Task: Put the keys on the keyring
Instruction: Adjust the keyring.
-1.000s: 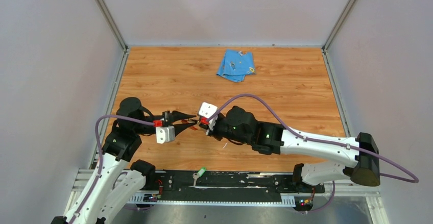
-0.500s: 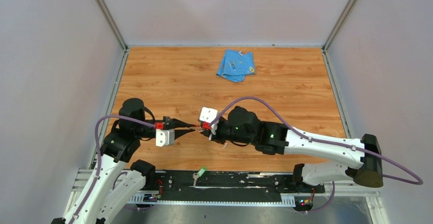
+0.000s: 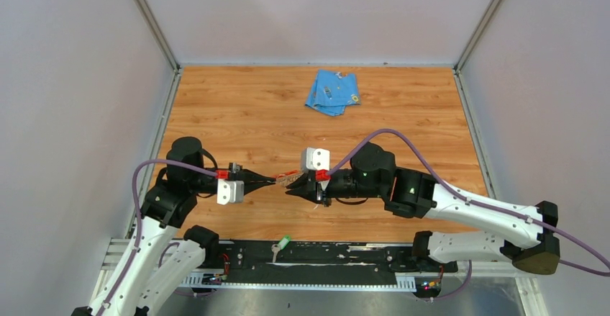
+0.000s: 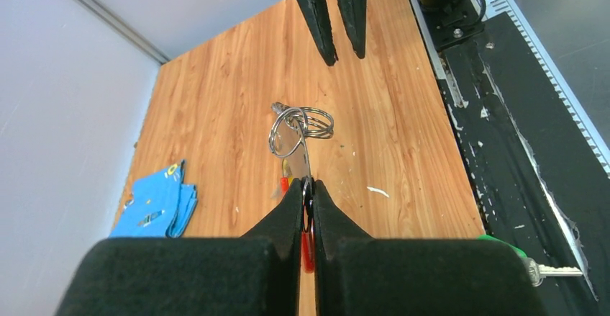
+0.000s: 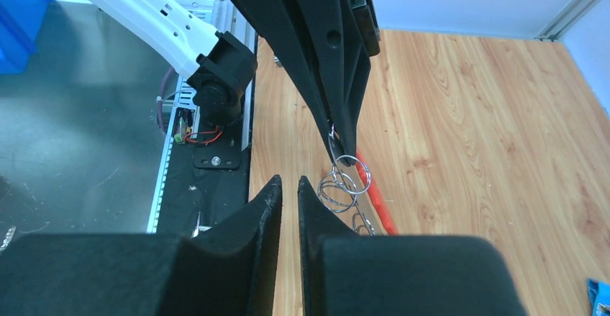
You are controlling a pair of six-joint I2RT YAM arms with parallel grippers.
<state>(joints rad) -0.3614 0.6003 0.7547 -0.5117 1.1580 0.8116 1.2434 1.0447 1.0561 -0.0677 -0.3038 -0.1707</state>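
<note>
Gotta hold that keyring [image 4: 298,125] steady in the clenched left gripper [image 4: 307,185] while sending the barely-parted, empty right gripper [image 5: 289,183] back to the ring.

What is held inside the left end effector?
The left end effector is shut on the keyring: its wire loops stick out in front. The part pinched between the fingers is covered.

Here we are in a robotics lab cell. Plain pale wall panels [image 3: 72,78] box in the left, right and top of the overhead view, with aluminium posts [image 3: 147,17] in the corners. Mid-frame there's a wood-grain counter [image 3: 252,107]. Along the bottom edge, a left arm [image 3: 162,215] and right arm [image 3: 467,208] are bolted to a black base plate [image 3: 345,255], purple cable [image 3: 381,131] looping overhead.
</note>
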